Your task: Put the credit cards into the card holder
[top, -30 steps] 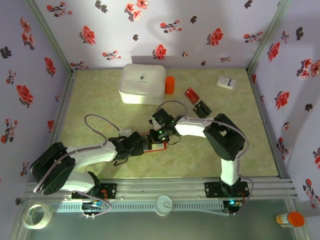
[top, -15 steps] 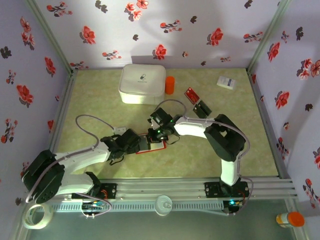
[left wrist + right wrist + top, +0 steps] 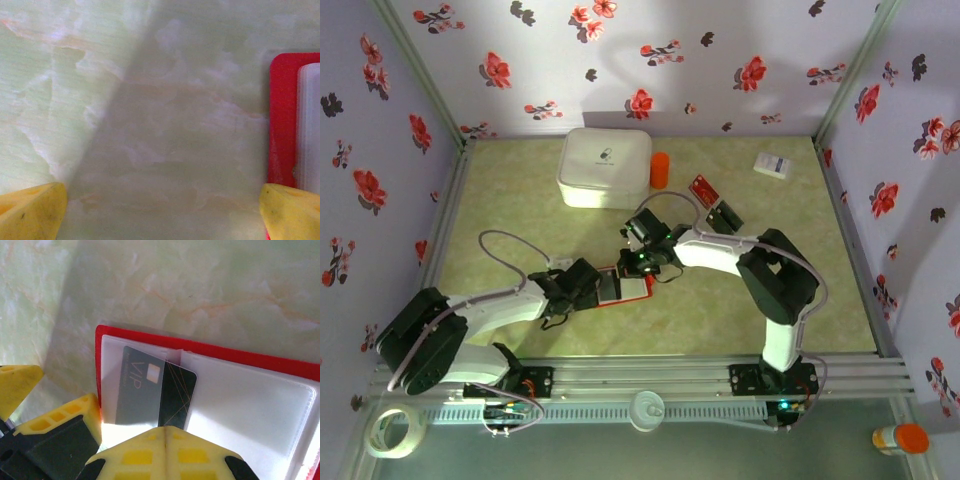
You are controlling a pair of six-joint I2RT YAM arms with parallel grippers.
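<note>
The card holder (image 3: 632,288) lies open mid-table, red with a pale inside (image 3: 240,405). A black credit card (image 3: 155,392) marked VIP lies flat in it, its left half under a translucent pocket. My right gripper (image 3: 165,432) (image 3: 638,264) is shut, its joined tips against the card's near edge. My left gripper (image 3: 160,215) (image 3: 588,285) stands open at the holder's left side; one yellow fingertip (image 3: 292,212) is at the red edge (image 3: 282,115), with bare table between its fingers. A red card (image 3: 703,188) and a black card (image 3: 724,215) lie further back to the right.
A big white rounded box (image 3: 604,167) and an orange cylinder (image 3: 660,170) stand at the back. A small white box (image 3: 773,165) lies back right. Floral walls close in the table on three sides. The left gripper's finger (image 3: 60,432) sits close beside my right fingertips.
The left gripper shifted only slightly, still at the card holder's left side. The right gripper stays shut at the card, shifted slightly back.
</note>
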